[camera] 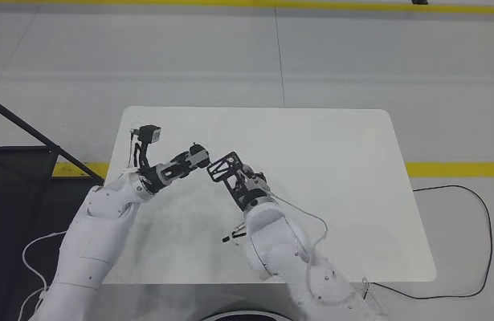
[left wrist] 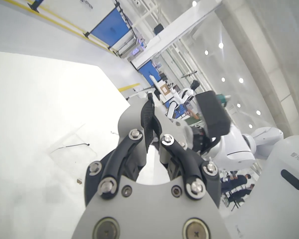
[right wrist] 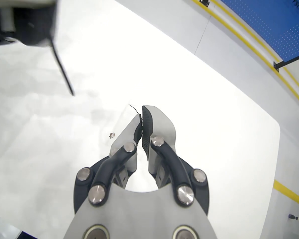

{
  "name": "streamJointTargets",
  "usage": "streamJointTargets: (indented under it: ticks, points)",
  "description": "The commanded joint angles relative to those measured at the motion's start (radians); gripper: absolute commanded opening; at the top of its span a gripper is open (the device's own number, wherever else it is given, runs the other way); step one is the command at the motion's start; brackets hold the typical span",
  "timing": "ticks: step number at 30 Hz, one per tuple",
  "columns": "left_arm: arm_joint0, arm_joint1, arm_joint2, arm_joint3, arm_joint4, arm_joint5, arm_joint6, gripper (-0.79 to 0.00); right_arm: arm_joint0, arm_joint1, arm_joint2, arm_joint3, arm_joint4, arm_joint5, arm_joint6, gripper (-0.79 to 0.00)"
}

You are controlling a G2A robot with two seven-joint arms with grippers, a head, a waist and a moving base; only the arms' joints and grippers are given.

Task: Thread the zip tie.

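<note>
Table: arms meet over its 9 o'clock half, top view.
Left gripper: clamped on the zip tie, tail jutting free.
Right gripper: at the left's 4 o'clock, fingers pressed together. Black thread at the tips; tie's head or not, cannot tell.
Step, judged: aligning ends.
Next, probably: aim the tail tip finely into the head slot.

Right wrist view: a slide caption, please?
Right tool, jaws shut, over the white table; the left tool holds out a black zip tie.
</note>
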Motion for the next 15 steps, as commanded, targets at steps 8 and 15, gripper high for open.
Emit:
streamJointTargets:
  ticks: [8, 15]
  points:
    - [-0.01, 0.001, 0.023, -0.012, 0.057, 0.032, -0.004, -0.785, -0.071, 0.011, 0.033, -0.071, -0.005, -0.013, -0.047, -0.785]
    - [-0.01, 0.001, 0.023, -0.012, 0.057, 0.032, -0.004, -0.785, -0.071, 0.011, 0.033, -0.071, -0.005, -0.013, -0.047, -0.785]
